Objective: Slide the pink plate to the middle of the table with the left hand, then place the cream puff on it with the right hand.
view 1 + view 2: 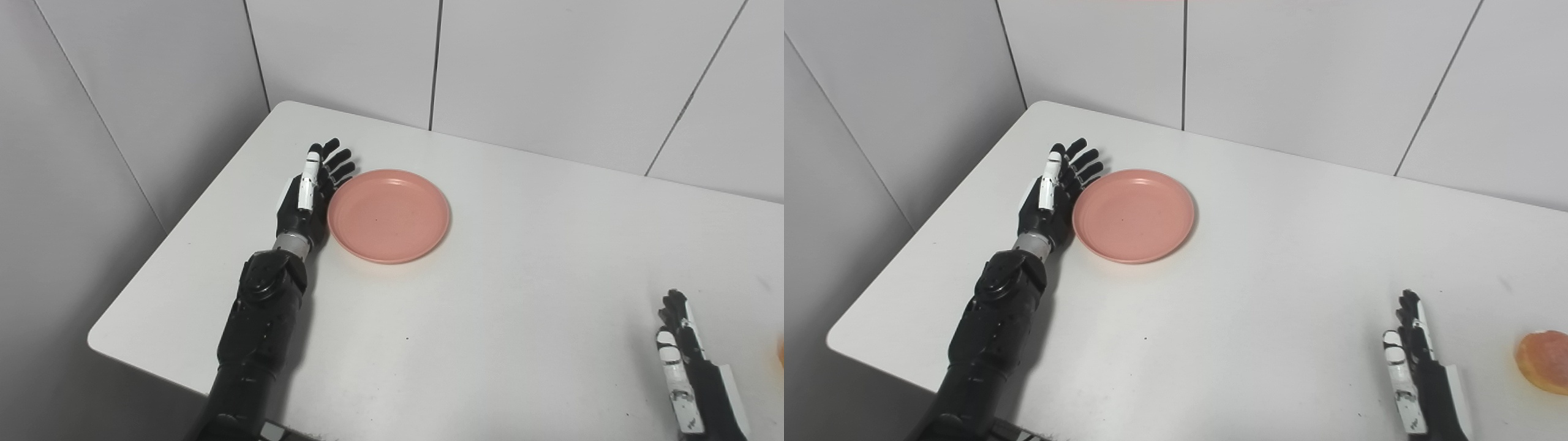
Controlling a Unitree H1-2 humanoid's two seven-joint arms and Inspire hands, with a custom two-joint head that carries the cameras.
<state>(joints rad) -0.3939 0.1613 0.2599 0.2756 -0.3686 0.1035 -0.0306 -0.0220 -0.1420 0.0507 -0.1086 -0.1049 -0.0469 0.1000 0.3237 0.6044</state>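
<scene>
A shallow pink plate (389, 215) lies toward the left rear of the white tabletop (490, 318), the left robot hand (309, 196) on its edge with fingers spread against its left rim, holding nothing. The plate looks light, rigid and smooth, likely to slide easily when pushed at that rim. The right robot hand (1418, 373) rests open near the front right, beside the soft, crushable cream puff (1543, 361); nothing blocks the plate's path to the middle.

Left arm reaches way out toward about 11 o'clock, left hand (306, 199) up on its edge with fingers (335, 160) straight and spread, nothing in it. Right hand (1418, 367) sits low at roughly 4 o'clock, fingers straight too, pointing to 12, empty as well.
</scene>
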